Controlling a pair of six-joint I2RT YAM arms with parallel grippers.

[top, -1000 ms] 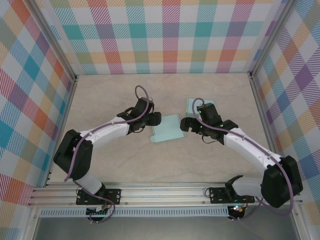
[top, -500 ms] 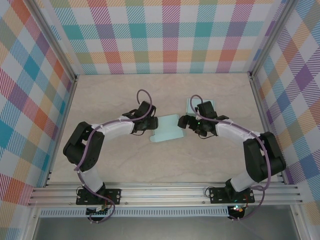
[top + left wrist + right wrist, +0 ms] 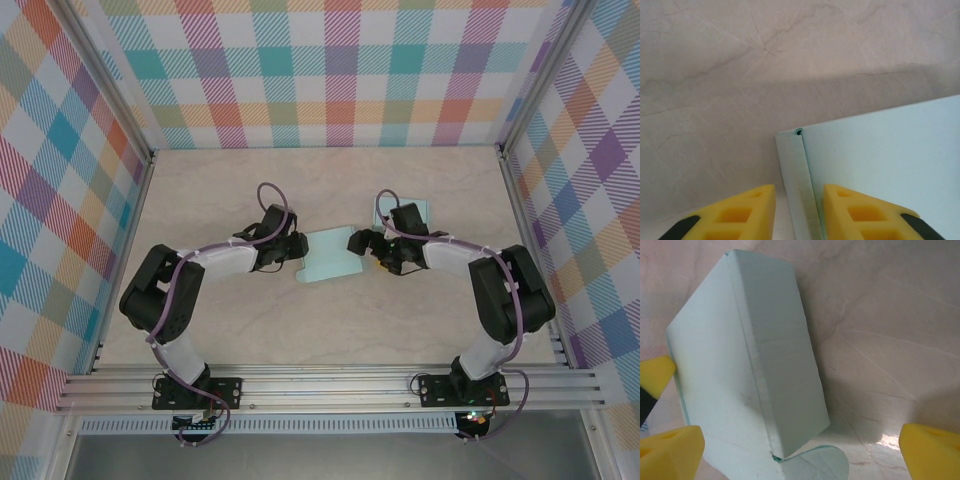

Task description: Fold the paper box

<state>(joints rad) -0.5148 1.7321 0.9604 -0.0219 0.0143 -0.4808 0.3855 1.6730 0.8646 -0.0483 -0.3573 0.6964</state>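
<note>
The pale mint paper box (image 3: pixel 330 258) lies mid-table between both grippers. My left gripper (image 3: pixel 291 250) is at its left end. In the left wrist view its yellow fingers (image 3: pixel 747 215) straddle the box's narrow folded edge strip (image 3: pixel 797 185), standing close together; a thin gap shows beside the left finger. My right gripper (image 3: pixel 366 244) is at the box's right end, wide open. In the right wrist view the box (image 3: pixel 740 365) stands with one wall raised between the spread fingertips (image 3: pixel 932 450), and a rounded tab (image 3: pixel 822 465) lies flat beneath it.
A second flat mint sheet (image 3: pixel 412 211) lies just behind the right wrist. Plaid walls (image 3: pixel 340 70) enclose the back and both sides. An aluminium rail (image 3: pixel 330 385) runs along the near edge. Bare tabletop (image 3: pixel 330 320) stretches in front of the box.
The left jaws have narrowed onto the box's left edge. Both arms have dropped lower and flatter toward the box ends. The box has shifted slightly left.
</note>
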